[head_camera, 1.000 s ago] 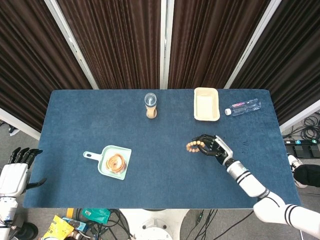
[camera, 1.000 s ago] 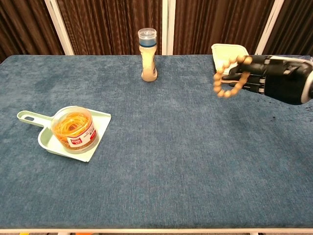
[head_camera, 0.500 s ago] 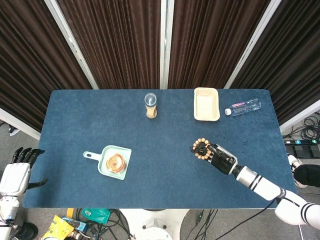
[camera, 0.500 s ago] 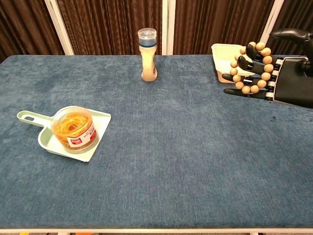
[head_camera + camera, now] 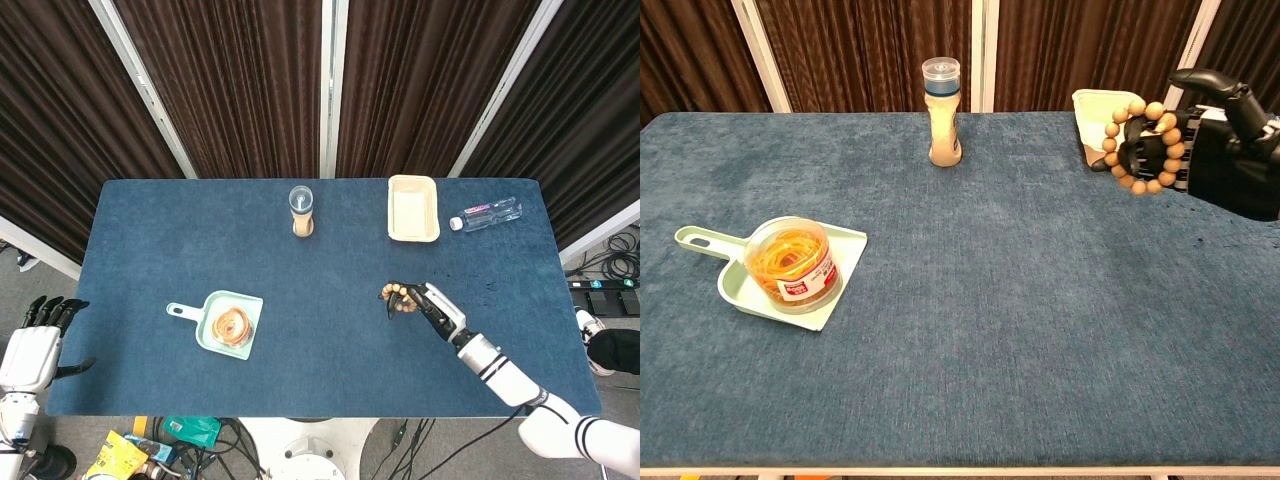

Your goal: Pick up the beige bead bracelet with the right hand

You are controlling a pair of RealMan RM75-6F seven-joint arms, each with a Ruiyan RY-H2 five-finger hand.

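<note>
- Holding the beige bead bracelet, your right hand hangs above the right side of the blue table, clear of the cloth.
- Its dark fingers curl through the loop, so the beads ring them and face the table's middle.
- From overhead, the bracelet sits at the tips of that hand, in front of the cream tray.
- Your left hand hangs off the table's left edge, well apart, fingers loosely apart, holding nothing.
- Judged from this, the pickup looks done; you need only keep the loop from sliding off the fingertips.
</note>
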